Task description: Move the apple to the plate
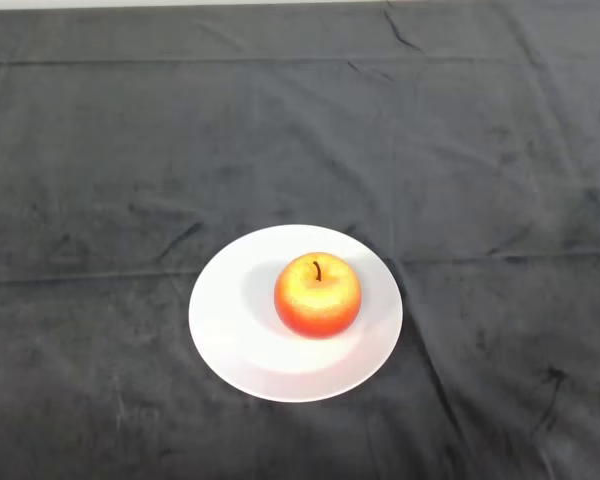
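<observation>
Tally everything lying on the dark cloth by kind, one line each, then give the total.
Round red-and-yellow apple with a dark stem, upright on the plate: 1
Round white plate, flat on the dark cloth: 1
Total: 2 things on the cloth.

A dark creased cloth covers the table

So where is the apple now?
In the head view, the apple sits upright on the white plate, slightly right of its centre, on the dark cloth.
</observation>
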